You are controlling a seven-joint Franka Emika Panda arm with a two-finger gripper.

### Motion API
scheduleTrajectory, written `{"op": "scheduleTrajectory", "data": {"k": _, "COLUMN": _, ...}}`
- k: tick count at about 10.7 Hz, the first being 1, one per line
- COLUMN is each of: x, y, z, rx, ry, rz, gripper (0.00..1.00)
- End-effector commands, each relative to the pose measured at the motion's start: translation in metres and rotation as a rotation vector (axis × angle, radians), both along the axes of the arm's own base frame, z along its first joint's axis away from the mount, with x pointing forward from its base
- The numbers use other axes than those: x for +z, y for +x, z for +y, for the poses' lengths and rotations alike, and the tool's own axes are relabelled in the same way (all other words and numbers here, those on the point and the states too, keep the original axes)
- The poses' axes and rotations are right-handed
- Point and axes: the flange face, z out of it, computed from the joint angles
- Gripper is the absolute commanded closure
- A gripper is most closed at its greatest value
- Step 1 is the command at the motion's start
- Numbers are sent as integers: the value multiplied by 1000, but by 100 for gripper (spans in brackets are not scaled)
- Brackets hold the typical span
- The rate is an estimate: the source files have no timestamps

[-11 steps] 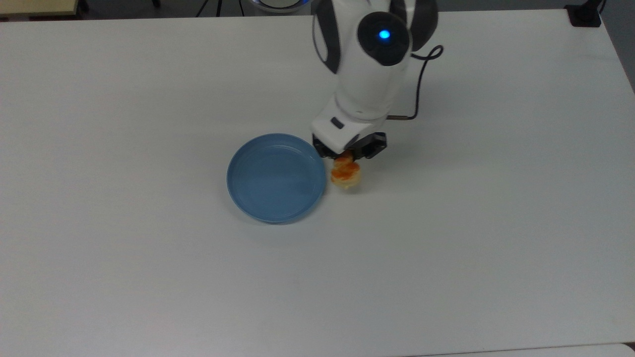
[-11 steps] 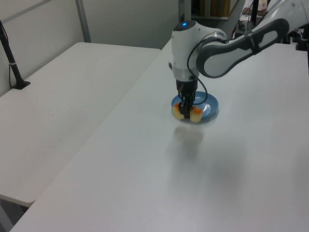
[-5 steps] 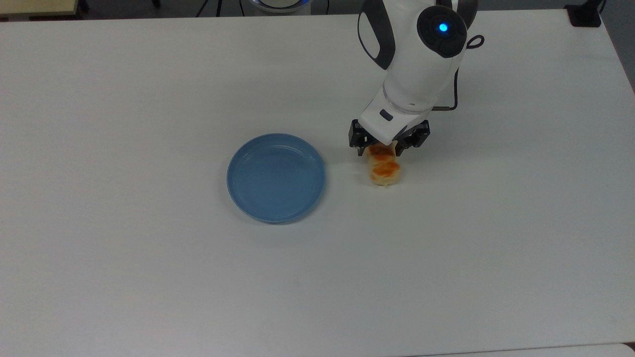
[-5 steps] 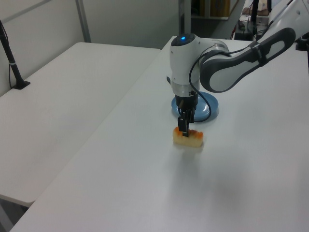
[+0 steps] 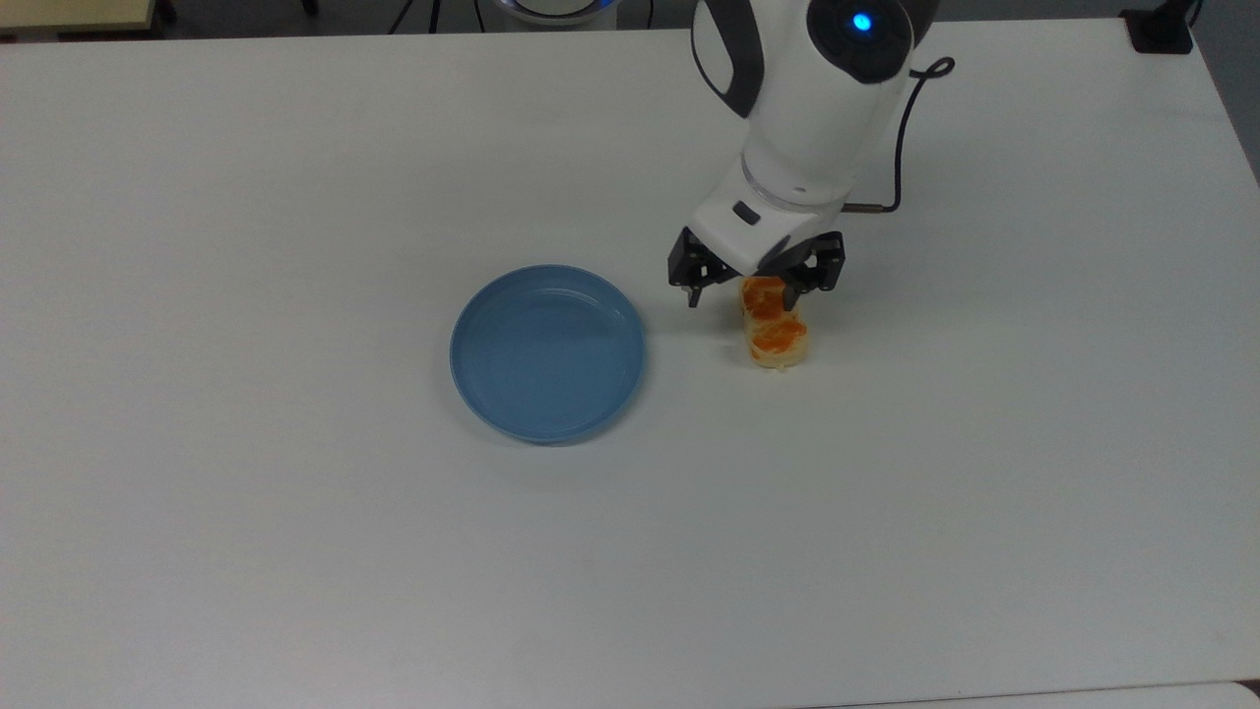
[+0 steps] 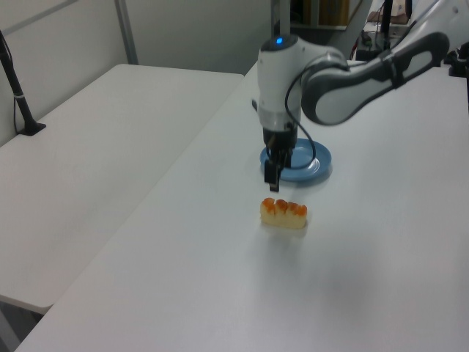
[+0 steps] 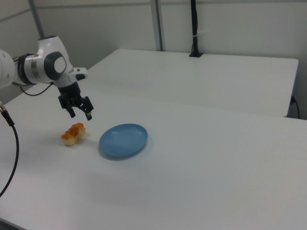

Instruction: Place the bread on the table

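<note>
Beside the blue plate point(image 5: 547, 353), the bread point(image 5: 775, 330) is laid on the counter point(image 5: 295, 551), released by the spread, empty pincer point(image 5: 754, 283); only withdrawal is judged needed.

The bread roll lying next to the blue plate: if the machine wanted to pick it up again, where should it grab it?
Probably from straight above, closing across the narrow middle of the bread. It lies flat on the table, long and low, so its two long sides are the easiest faces to pinch. The open end effector hangs just over it, and the blue plate sits apart, leaving room.
</note>
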Motion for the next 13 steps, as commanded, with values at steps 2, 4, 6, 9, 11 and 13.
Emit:
{"op": "scheduleTrajectory", "data": {"k": 2, "x": 92, "y": -11, "z": -99, "rx": -9, "ry": -10, "rz": 31, "gripper": 0}}
{"op": "scheduleTrajectory", "data": {"k": 4, "x": 136, "y": -26, "z": -157, "rx": -1, "ry": -9, "rz": 50, "gripper": 0}}
{"op": "scheduleTrajectory", "data": {"k": 6, "x": 173, "y": -46, "z": -200, "rx": -53, "ry": -6, "rz": 62, "gripper": 0}}
{"op": "scheduleTrajectory", "data": {"k": 9, "x": 207, "y": -69, "z": -238, "rx": -62, "ry": 2, "rz": 55, "gripper": 0}}
{"op": "scheduleTrajectory", "data": {"k": 11, "x": 212, "y": -73, "z": -246, "rx": -38, "ry": 2, "rz": 59, "gripper": 0}}
{"op": "scheduleTrajectory", "data": {"k": 13, "x": 211, "y": -74, "z": -245, "rx": -46, "ry": 2, "rz": 62, "gripper": 0}}
